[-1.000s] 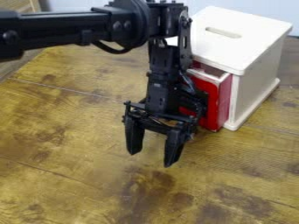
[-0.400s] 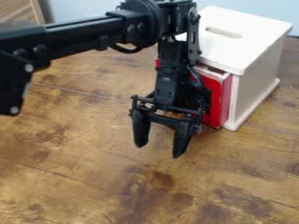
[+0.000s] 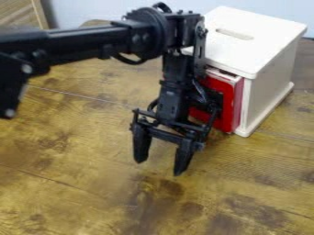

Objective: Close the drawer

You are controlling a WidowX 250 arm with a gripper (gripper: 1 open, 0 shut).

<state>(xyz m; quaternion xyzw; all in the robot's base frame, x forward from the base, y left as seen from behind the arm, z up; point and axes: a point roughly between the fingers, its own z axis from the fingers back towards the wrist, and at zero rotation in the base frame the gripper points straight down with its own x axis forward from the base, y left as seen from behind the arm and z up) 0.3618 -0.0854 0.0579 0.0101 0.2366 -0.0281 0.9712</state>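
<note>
The red drawer [image 3: 221, 95] sticks out a short way from the front of the cream-white cabinet [image 3: 260, 55], and its handle is hidden behind the arm. My black gripper [image 3: 160, 154] hangs in front of the drawer, pointing down at the wooden table. It is open, and its two fingers [image 3: 141, 147] stand apart with nothing between them. The fingertips hover just above the table top, to the left of and in front of the drawer's face.
The black arm [image 3: 73, 41] reaches in from the upper left across the worn wooden table [image 3: 73, 184]. The cabinet has a slot [image 3: 233, 34] on its top. A pale object stands at the far left corner [image 3: 18, 14].
The gripper swung slightly right and back, then settled a little lower and to the left; the arm's upper link shifted. The drawer sticks out less than before.
</note>
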